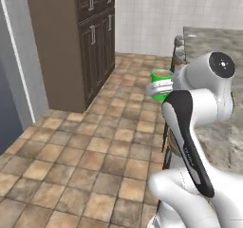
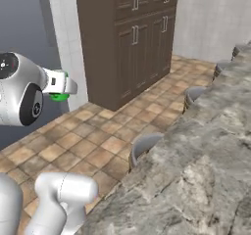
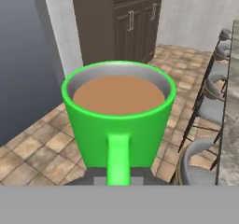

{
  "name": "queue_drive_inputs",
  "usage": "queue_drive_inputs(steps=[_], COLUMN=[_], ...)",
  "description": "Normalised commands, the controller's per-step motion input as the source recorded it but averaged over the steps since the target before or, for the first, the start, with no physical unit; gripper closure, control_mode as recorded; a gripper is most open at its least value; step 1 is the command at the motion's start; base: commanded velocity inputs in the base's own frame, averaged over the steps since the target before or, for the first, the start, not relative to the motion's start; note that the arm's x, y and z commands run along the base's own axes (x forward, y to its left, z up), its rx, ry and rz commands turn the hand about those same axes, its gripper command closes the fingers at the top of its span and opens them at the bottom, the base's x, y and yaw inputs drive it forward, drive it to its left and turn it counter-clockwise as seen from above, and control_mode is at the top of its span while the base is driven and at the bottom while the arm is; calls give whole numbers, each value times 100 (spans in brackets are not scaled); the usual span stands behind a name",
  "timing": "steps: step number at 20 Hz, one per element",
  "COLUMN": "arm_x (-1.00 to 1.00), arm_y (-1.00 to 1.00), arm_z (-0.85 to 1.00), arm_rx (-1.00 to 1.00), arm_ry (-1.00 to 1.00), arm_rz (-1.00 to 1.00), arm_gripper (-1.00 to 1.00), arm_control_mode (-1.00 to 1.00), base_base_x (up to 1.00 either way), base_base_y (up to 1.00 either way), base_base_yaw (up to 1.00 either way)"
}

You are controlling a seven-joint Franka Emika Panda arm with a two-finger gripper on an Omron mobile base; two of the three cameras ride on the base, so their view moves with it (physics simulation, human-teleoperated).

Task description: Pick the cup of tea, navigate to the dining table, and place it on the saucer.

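I saw the gripper (image 1: 159, 88) with its jaws pinched on the green cup of tea (image 3: 119, 113), holding it upright in the air above the tiled floor (image 1: 85, 151), beside the stone worktop (image 2: 196, 170) with grey stools (image 3: 205, 106) and near the brown cabinet (image 2: 132, 38).

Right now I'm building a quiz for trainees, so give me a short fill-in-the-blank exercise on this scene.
1. The claw is shut on the ____ cup of tea.
2. The liquid in it is ____.
3. The cup hangs above the tiled ____, not above the dining table.
4. The tall cabinet is dark ____.

Missing words: green; brown; floor; brown
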Motion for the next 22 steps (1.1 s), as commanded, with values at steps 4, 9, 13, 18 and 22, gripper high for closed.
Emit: queue_drive_inputs(steps=[4,9,13,18,22], arm_x=[0,0,0,0,0], arm_y=[0,0,0,0,0], arm_z=[0,0,0,0,0], arm_rx=[0,0,0,0,0], arm_ry=[0,0,0,0,0], arm_rz=[0,0,0,0,0], arm_gripper=[100,100,100,100,100], arm_control_mode=[100,100,100,100,100], base_base_x=[0,0,0,3,56], base_base_y=[99,76,29,50,100], base_base_yaw=[-58,-57,-65,-53,-6])
